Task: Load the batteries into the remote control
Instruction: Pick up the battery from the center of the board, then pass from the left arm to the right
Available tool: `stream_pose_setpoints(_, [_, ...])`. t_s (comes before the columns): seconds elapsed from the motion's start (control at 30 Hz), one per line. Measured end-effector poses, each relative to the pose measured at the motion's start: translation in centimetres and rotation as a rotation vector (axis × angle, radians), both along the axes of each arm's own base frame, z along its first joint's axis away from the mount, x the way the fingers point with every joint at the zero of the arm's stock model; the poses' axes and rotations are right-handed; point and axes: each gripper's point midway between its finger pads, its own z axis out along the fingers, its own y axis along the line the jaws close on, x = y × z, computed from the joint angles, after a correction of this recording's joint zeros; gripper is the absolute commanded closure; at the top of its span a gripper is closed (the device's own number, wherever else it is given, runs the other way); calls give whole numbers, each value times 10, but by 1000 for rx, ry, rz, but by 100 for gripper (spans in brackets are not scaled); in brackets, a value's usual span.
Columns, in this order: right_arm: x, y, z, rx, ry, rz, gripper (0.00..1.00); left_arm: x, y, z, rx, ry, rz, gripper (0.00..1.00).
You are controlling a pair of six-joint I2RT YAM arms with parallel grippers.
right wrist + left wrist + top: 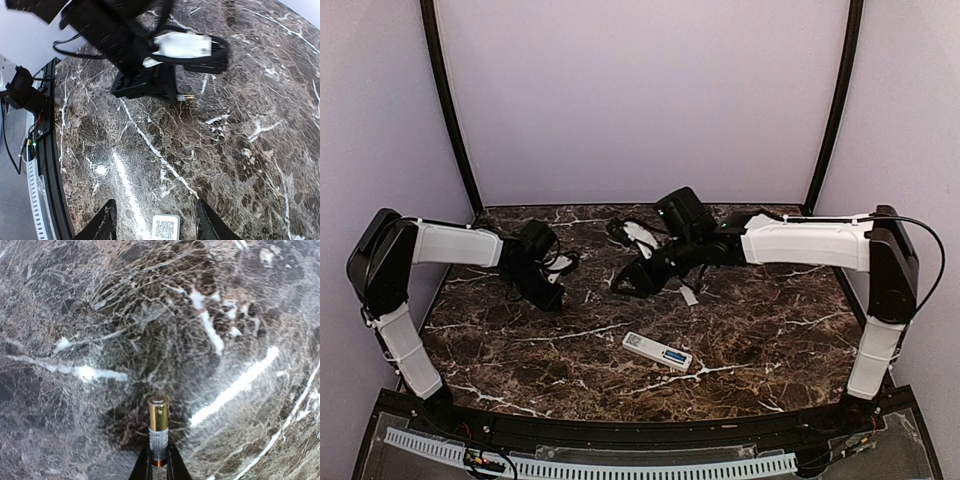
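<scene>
Gold-and-grey battery (pixel 158 430) clamped in left gripper (pixel 159 470), well apart from remote control (pixel 657 352); right gripper (pixel 155 205) stood open. Judged pickup step; next called for handing battery to right gripper

battery (pixel 158 432): gold cap, grey label, orange band low; btm ctr, pointing up-frame
gripper (pixel 159 462): dark finger tips only, at btm edge; clamped on battery's lower end, one each side
tabletop (pixel 225 340): dark brown marble, white veins; bright glare streak R of battery
battery vs tabletop: touching or not, can't tell
</scene>
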Motion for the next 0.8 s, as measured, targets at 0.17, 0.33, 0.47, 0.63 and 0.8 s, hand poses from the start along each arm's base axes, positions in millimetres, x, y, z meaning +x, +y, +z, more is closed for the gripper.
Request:
stream_pose_setpoints(0.17, [33,-42,30,80,66,-153,50,-20,-21,46,-102,-172,-74,100])
stream_pose_setpoints(0.33, [49,-60,71,182,96,-231,49,-39,-73,137,-304,-457,-247,100])
stream_pose_setpoints(0.47, [30,-51,88,231,147,-178,44,-63,-102,178,-409,-609,-379,100])
stream_pose_setpoints(0.63, [2,-44,118,298,142,-111,43,-74,-120,202,-471,-704,-459,100])
stream_pose_setpoints(0.8, [-19,-32,138,336,100,-83,43,-78,-129,205,-477,-729,-497,100])
